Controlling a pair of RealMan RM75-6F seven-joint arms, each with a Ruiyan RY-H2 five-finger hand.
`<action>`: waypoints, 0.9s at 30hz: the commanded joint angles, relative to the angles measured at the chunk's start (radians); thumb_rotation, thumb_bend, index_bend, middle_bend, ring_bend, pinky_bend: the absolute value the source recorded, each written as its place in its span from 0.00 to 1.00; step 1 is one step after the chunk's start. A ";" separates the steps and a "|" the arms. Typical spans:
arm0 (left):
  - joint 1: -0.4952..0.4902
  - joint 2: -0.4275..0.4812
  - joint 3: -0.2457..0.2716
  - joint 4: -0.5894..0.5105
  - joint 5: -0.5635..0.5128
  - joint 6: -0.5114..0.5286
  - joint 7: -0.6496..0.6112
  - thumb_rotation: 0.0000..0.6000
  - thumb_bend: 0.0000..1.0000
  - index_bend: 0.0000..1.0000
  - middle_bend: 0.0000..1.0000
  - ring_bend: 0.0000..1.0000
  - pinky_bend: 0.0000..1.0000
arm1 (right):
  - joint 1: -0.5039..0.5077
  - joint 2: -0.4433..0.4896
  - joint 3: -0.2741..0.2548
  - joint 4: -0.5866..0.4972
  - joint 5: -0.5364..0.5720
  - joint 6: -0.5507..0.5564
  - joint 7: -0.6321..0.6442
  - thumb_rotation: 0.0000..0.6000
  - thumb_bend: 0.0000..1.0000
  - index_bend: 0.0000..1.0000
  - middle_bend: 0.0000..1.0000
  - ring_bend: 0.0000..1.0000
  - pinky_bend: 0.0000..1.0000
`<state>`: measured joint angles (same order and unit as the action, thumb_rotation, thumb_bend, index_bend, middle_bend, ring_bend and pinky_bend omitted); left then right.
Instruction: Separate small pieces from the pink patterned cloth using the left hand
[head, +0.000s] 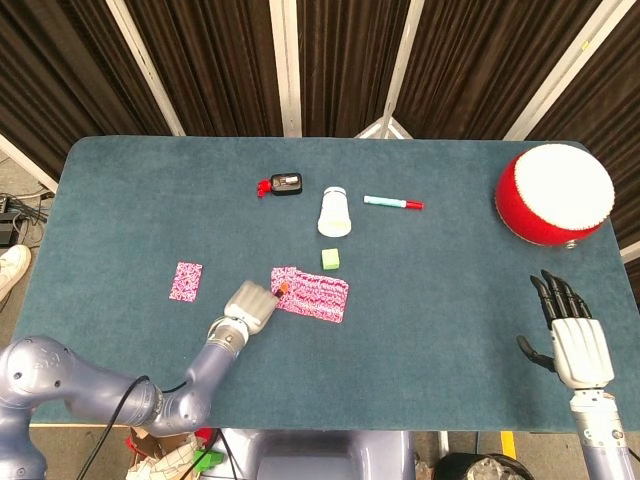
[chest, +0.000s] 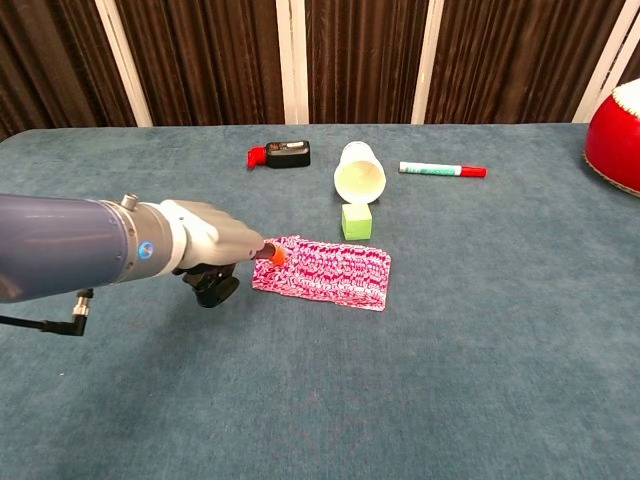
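Note:
The pink patterned cloth (head: 312, 295) (chest: 328, 271) lies flat near the table's middle. My left hand (head: 251, 303) (chest: 212, 248) is at its left end, fingers curled in, and an orange fingertip (head: 283, 289) (chest: 270, 254) touches the cloth's left edge. I see nothing held in that hand. One small pink patterned piece (head: 186, 281) lies apart on the left; in the chest view my arm hides it. My right hand (head: 572, 342) hovers at the near right edge with its fingers spread and nothing in it, seen only in the head view.
Behind the cloth are a green cube (head: 330, 258) (chest: 357, 220), a white cup on its side (head: 334, 211) (chest: 360, 176), a black and red device (head: 283, 183) (chest: 281, 154) and a marker (head: 393, 203) (chest: 442, 169). A red drum (head: 554, 193) (chest: 616, 125) stands far right.

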<state>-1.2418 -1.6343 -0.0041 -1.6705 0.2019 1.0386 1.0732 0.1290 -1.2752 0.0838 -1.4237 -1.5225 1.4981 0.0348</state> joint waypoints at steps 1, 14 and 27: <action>-0.010 -0.015 -0.001 0.022 -0.026 -0.003 0.017 1.00 0.91 0.07 0.82 0.73 0.65 | 0.000 0.001 0.001 0.000 0.002 -0.001 0.002 1.00 0.28 0.02 0.05 0.08 0.19; -0.019 -0.031 0.003 0.136 -0.158 0.009 0.093 1.00 0.92 0.07 0.82 0.73 0.65 | -0.002 0.002 0.001 0.000 0.007 -0.004 0.006 1.00 0.28 0.02 0.05 0.08 0.19; 0.000 -0.073 0.035 0.371 -0.161 -0.083 0.150 1.00 0.92 0.07 0.82 0.73 0.65 | 0.000 -0.003 0.003 0.007 0.025 -0.022 -0.010 1.00 0.28 0.02 0.05 0.08 0.19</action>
<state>-1.2436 -1.6917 0.0239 -1.3414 0.0396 0.9768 1.2048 0.1289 -1.2779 0.0869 -1.4177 -1.4989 1.4781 0.0254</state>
